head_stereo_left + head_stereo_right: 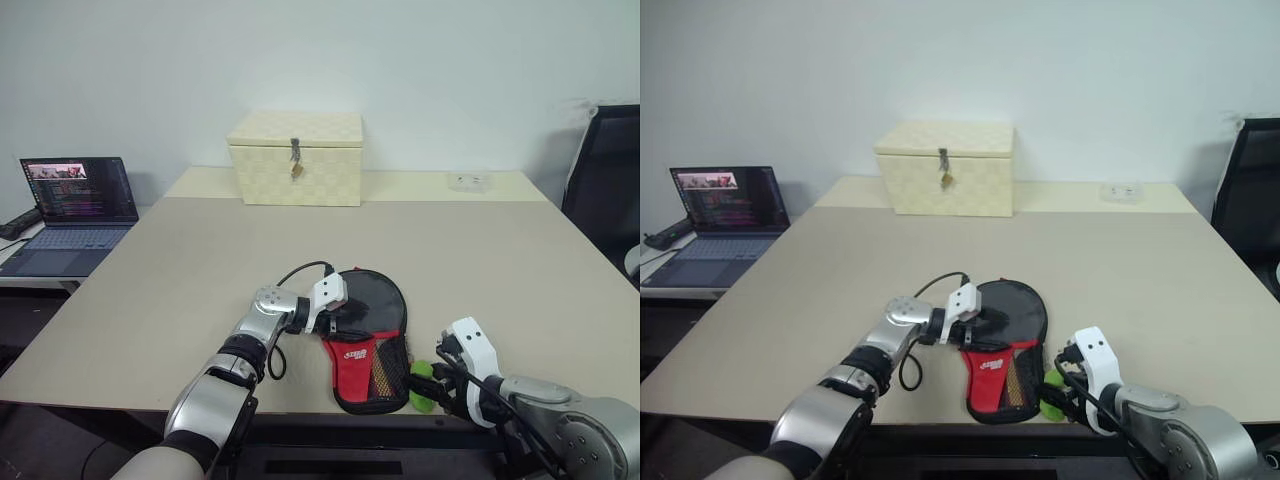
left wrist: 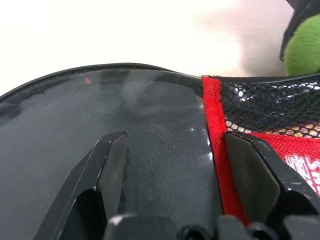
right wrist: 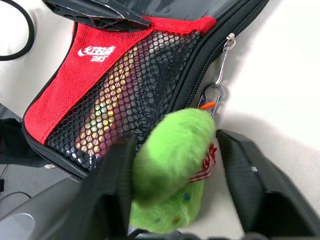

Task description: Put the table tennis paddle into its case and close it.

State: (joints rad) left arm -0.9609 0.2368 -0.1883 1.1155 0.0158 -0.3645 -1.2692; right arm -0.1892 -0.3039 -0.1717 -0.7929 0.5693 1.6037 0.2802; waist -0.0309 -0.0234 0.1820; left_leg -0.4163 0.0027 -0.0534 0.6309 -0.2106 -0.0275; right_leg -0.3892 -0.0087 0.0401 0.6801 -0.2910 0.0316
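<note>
The left gripper (image 2: 170,170) rested on the case (image 1: 368,340), its fingers spread apart over the glossy black round face and the red panel, clamping nothing. The right gripper (image 3: 177,165) had its fingers open around a fuzzy green zipper tag (image 3: 172,155), one finger touching it; a firm grip could not be confirmed. The case lay flat at the near edge of a beige table (image 1: 200,270); the table tennis paddle could not be told apart from it. Farther back stood a cream woven box (image 1: 296,158). A laptop (image 1: 72,212) sat on a side desk to the left, a black chair (image 1: 606,185) to the right, before a pale wall (image 1: 400,50).
</note>
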